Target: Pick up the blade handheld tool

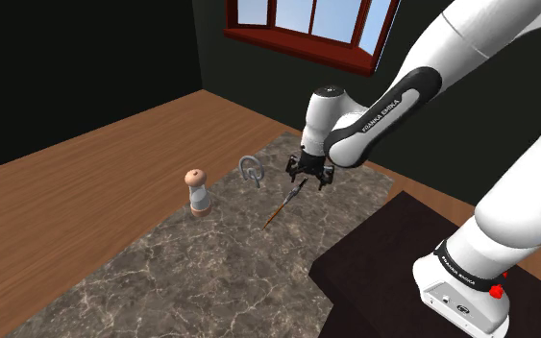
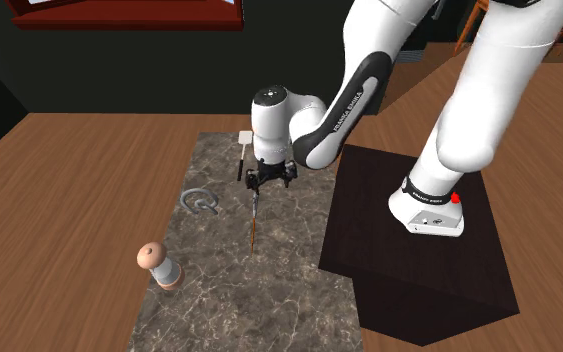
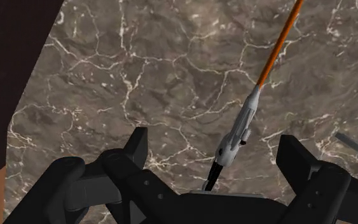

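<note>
At the centre of the shoulder view, above a dark veined marble counter (image 1: 162, 278), the robot's black hand (image 1: 310, 179) hovers low over the blade tool (image 1: 282, 204). Its fingers stand apart on either side of the tool's grey neck without touching it. The tool lies on the counter with its orange handle running toward the frame's lower left, while a small grinder (image 1: 197, 190) stands left of centre and a grey ring-shaped piece (image 1: 251, 169) lies between grinder and hand.
</note>
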Motion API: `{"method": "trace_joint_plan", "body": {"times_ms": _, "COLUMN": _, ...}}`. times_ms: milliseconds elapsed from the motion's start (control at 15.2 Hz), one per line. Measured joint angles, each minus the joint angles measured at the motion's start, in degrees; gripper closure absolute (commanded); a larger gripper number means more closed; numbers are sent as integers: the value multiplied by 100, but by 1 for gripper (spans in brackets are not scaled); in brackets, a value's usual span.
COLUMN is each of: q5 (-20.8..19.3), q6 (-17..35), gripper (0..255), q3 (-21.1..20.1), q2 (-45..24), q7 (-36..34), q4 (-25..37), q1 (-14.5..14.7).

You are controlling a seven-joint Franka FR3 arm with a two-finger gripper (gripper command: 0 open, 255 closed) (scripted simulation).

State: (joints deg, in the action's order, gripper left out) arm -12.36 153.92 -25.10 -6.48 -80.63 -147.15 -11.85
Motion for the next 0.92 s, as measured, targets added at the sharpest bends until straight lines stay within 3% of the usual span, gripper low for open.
{"method": "trace_joint_plan", "body": {"times_ms": 132, "q5": -658, "q6": 253, "gripper": 0, "q3": 270, "q2": -537, "q7": -829, "q4": 264, "q1": 177}}
{"method": "trace_joint_plan", "body": {"times_ms": 396, "q5": -1519, "q6": 519, "gripper": 0, "q3": 979, "q2": -1547, "q7": -2068, "q4": 1048, "q1": 702}}
{"method": "trace_joint_plan", "body": {"times_ms": 594, "q5": -1809, "q6": 714, "gripper": 0, "q3": 1337, "q2": -2006, "q7": -2559, "q4": 1348, "q1": 990}}
{"method": "trace_joint_plan", "body": {"times_ms": 924, "q5": -2080, "q6": 993, "gripper": 0, "q3": 1645, "q2": -2444, "q7": -2835, "q4": 1531, "q1": 1229}}
